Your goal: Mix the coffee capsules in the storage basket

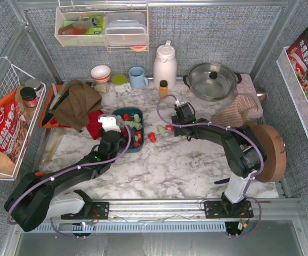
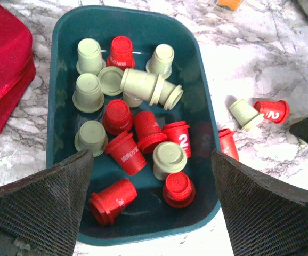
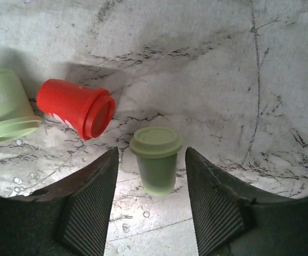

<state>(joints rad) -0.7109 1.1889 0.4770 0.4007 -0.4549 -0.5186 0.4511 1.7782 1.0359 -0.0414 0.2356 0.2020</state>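
Note:
The dark teal storage basket [image 2: 63, 80] lies below my left gripper [image 2: 151, 160], which is open and empty above the basket's near end. Several red and pale green coffee capsules [image 2: 119, 114] lie jumbled inside it. Four capsules lie on the marble to its right: two green ones [image 2: 243, 113] and two red ones [image 2: 273, 111]. My right gripper [image 3: 150, 176] is open, with its fingers on either side of one green capsule [image 3: 155, 160], not touching it. A red capsule [image 3: 77, 108] and another green one [image 3: 2, 106] lie just beyond. The top view shows the basket [image 1: 138, 118], left gripper [image 1: 115, 133] and right gripper [image 1: 170, 128].
A red cloth bag [image 2: 5, 69] lies against the basket's left side, under a brown cloth [image 1: 77, 104]. At the back stand a small black-capped orange bottle [image 1: 163, 88], a white kettle [image 1: 164, 65], cups [image 1: 138, 77] and a lidded pot [image 1: 212, 80]. A round wooden board [image 1: 271, 152] is at the right.

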